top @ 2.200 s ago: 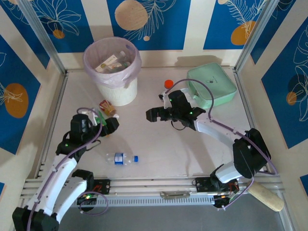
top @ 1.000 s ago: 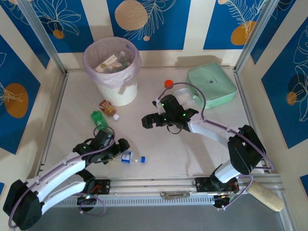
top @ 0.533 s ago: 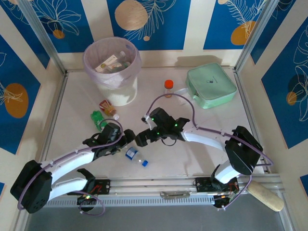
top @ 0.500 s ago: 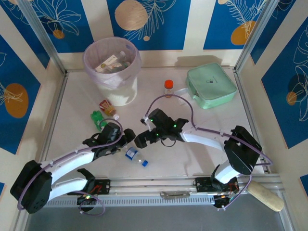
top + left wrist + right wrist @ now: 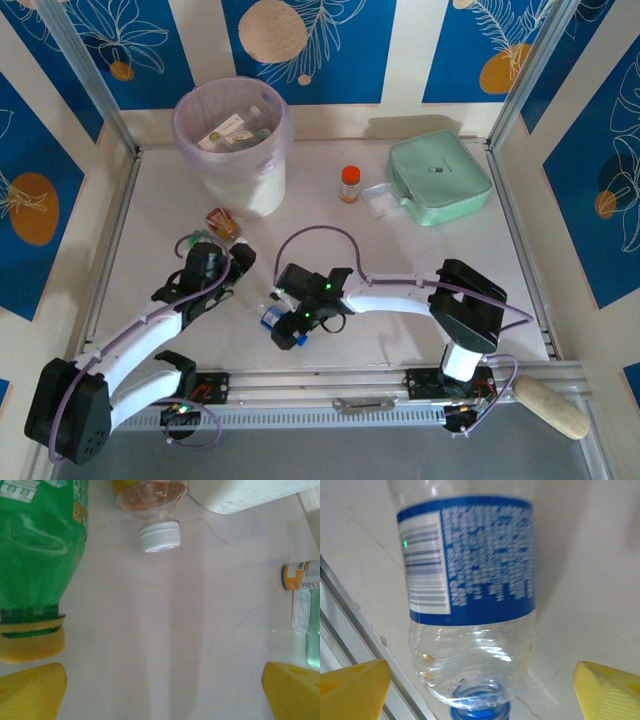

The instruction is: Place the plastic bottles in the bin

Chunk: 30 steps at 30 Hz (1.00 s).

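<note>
A clear plastic bottle [image 5: 270, 319] with a blue cap and a blue-white label [image 5: 470, 560] lies near the table's front edge. My right gripper [image 5: 285, 312] is open around it; the yellow fingertips [image 5: 352, 687] stand well clear on either side of its neck. A green bottle [image 5: 35, 570] with a yellow cap lies left of my open left gripper [image 5: 212, 250], which holds nothing. A brownish bottle [image 5: 152, 500] with a white cap and red label [image 5: 222, 222] lies just ahead. The white bin [image 5: 232, 150] with its pink liner holds several bottles.
A short orange bottle [image 5: 349, 184] with a red cap stands behind centre, next to a small clear wrapper [image 5: 380, 200] and a mint-green case [image 5: 438, 177]. A metal rail [image 5: 340, 385] runs along the near edge, close to the clear bottle.
My right gripper has swung down and left onto the clear bottle. My left gripper has pulled back from that bottle to the green one.
</note>
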### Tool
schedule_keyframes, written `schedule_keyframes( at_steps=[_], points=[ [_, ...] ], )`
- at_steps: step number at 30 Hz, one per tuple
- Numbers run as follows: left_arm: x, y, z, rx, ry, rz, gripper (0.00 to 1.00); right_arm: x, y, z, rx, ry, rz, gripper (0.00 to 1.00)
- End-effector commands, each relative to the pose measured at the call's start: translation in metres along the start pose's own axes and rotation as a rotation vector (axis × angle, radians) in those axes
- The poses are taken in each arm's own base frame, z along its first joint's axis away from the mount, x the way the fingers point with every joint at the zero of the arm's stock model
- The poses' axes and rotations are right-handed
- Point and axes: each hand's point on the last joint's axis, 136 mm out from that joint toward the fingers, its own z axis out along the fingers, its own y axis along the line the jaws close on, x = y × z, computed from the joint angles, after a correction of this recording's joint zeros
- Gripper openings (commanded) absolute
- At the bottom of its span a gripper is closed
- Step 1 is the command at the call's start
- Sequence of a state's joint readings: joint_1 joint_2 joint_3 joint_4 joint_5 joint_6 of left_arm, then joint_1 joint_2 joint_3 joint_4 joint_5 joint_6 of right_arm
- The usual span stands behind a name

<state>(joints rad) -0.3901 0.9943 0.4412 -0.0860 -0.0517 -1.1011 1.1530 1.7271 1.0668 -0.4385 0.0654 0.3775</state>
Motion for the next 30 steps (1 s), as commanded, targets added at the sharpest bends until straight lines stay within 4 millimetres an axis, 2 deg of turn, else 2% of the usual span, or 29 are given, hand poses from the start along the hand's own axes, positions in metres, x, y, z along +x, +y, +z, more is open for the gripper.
schedule_keyframes(
  at_steps=[1,5,11,17,20,24,30],
  points=[
    [-0.013,-0.028,0.0,0.08,-0.009,0.045,1.0,-0.001,0.0,0.005,0.051,0.033,-0.033,0.92],
    [-0.012,-0.032,0.004,0.094,0.007,0.052,1.0,-0.011,0.0,0.017,0.092,0.032,-0.052,0.89],
    [-0.008,-0.026,0.004,0.109,0.023,0.027,1.0,-0.021,-0.004,0.031,0.145,0.034,-0.068,0.81],
    [-0.006,-0.024,0.002,0.125,0.027,0.021,1.0,-0.021,-0.005,0.03,0.142,0.021,-0.095,0.64],
    [-0.005,-0.028,0.002,0.144,0.037,0.02,1.0,-0.026,-0.004,0.023,0.136,-0.021,-0.109,0.59],
    [-0.007,-0.041,-0.002,0.19,0.04,0.021,1.0,-0.039,-0.012,0.005,0.146,-0.094,-0.102,0.57],
    [-0.017,-0.073,-0.012,0.292,0.031,0.029,1.0,-0.07,-0.023,-0.033,0.088,-0.243,-0.054,0.56]
  ],
)
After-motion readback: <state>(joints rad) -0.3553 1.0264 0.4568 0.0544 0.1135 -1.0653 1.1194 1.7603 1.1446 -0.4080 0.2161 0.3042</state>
